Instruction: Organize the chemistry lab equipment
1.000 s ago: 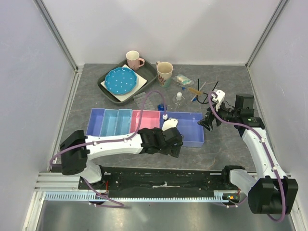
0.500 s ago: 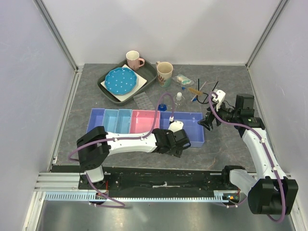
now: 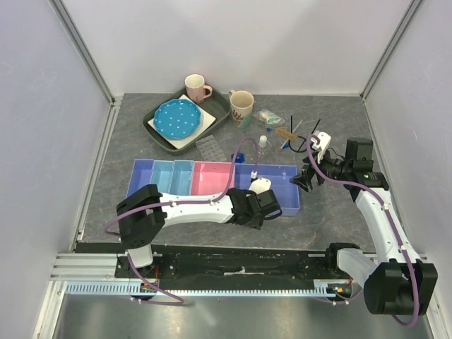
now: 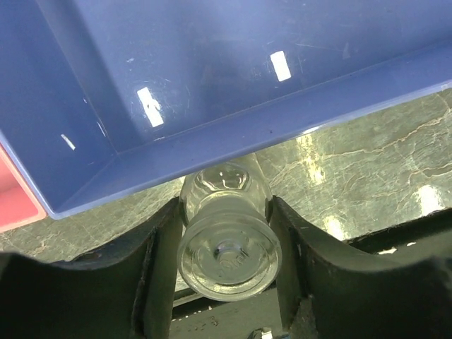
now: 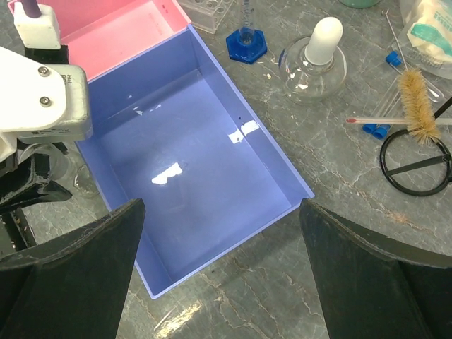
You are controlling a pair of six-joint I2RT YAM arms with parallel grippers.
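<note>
Evidently the left gripper [image 4: 224, 206] sits low at the near wall of the large blue bin [image 4: 212, 85] to collect a small clear bottle [image 4: 226, 254]. The bottle stands upright just outside that wall, top toward the wrist camera. The fingers sit against both its flanks, so the gripper looks clenched on it, though how firmly I cannot tell. The right gripper [image 5: 222, 212] hangs released, jaws wide with nothing between them, over the bin's right end. It is probably waiting by the unsorted pieces on the bench [image 5: 268, 296]: a stoppered flask [image 5: 314, 60], a blue-based cylinder [image 5: 246, 44], a tan brush [image 5: 417, 106], blue-tipped sticks [image 5: 381, 129], a black wire loop [image 5: 413, 159], a clear packet [image 5: 427, 25] and a welled tray [image 3: 210, 147]. The blue bin is empty, and the visible part of the pink bin [image 5: 113, 28] beside it shows nothing inside. At the back, a dark tray [image 3: 220, 106] holds the dotted plate [image 3: 176, 117] and pink mug [image 3: 195, 87], with the beige mug [image 3: 241, 106] just beside it.
</note>
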